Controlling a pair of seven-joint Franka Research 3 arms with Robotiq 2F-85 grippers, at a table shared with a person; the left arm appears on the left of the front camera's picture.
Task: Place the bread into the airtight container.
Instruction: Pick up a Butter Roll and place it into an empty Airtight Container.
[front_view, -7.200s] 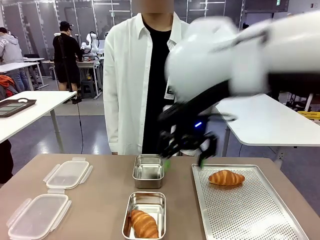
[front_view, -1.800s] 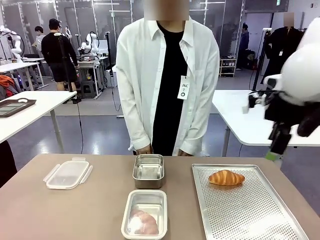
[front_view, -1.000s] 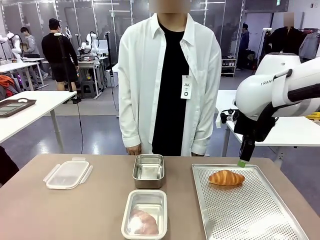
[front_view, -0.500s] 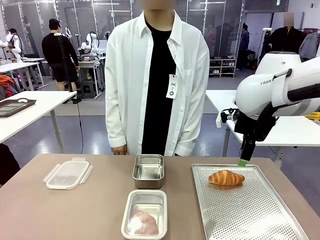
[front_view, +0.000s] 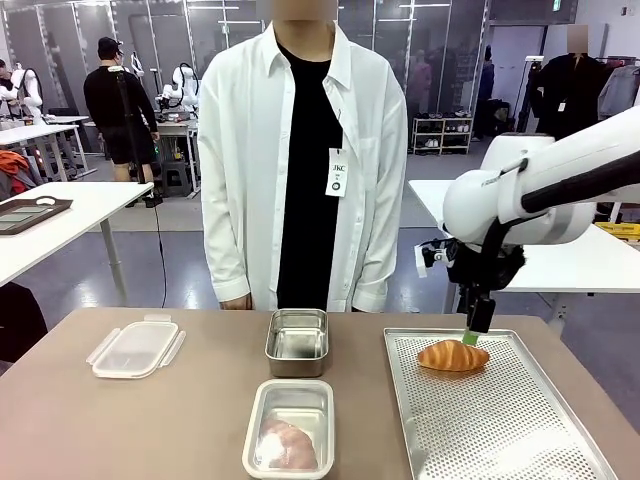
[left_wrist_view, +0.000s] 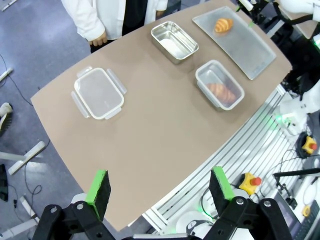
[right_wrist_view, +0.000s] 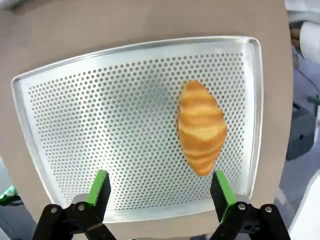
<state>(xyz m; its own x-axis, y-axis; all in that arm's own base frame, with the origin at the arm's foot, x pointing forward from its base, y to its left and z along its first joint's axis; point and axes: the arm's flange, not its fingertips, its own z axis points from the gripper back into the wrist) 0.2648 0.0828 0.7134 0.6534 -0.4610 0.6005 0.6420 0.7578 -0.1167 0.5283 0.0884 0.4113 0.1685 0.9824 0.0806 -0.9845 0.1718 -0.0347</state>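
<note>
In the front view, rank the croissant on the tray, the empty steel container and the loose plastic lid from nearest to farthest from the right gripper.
1. The croissant, on the tray, just below the right gripper.
2. The empty steel container, at mid-table.
3. The plastic lid, at the far left.

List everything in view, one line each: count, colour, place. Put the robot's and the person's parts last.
table: one, brown, between robot and person
perforated tray: one, silver, table's right side
loose croissant: one, golden brown, tray's far end
open container: one, steel, empty, centre, far side
lidded container: one, steel, clear lid, centre, near side
boxed croissant: one, golden brown, inside the lidded container
spare lid: one, clear, table's left side
person: one, white shirt over black, far edge
left pincer: one, black, green pads, open, high over the table
right pincer: one, black, green pads, open, just above the loose croissant
</note>
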